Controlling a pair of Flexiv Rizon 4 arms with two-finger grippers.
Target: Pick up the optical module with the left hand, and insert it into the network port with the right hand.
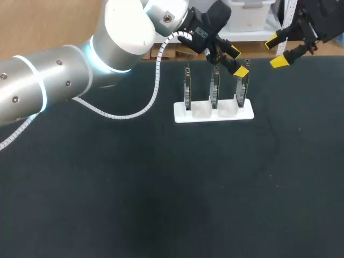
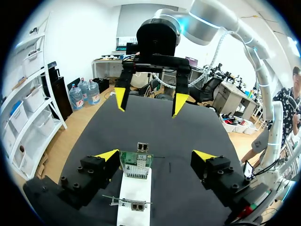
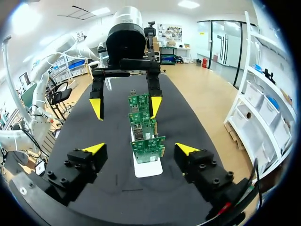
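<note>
– Three circuit boards (image 1: 214, 88) stand upright in a row, slotted into a white stand (image 1: 213, 113) at about one o'clock from the middle of the dark tabletop (image 1: 161, 204).

– And the left arm (image 1: 48, 80) comes in from nine o'clock, reaching right across. The left fingers (image 1: 241, 71) hang over the stand's three o'clock end, above the middle board and the one beside it.

– Spread wide, those fingers?

– Wide, and holding nothing. From the left wrist, a green board sits between the yellow tips, one tip just beside its edge, the other well apart. The network port (image 2: 142, 147) is right there, a small metal socket on that board's top edge.

– And the other side?

– The right fingers (image 1: 278, 62) are up at two o'clock from the stand, near the tabletop's far edge, well apart from the boards. Wide as well, and empty. From the right wrist, the three boards line up one behind another straight ahead of the tips, with the left fingers over the row's far end.

– The optical module?

– I cannot pick it out from any of these angles.
</note>
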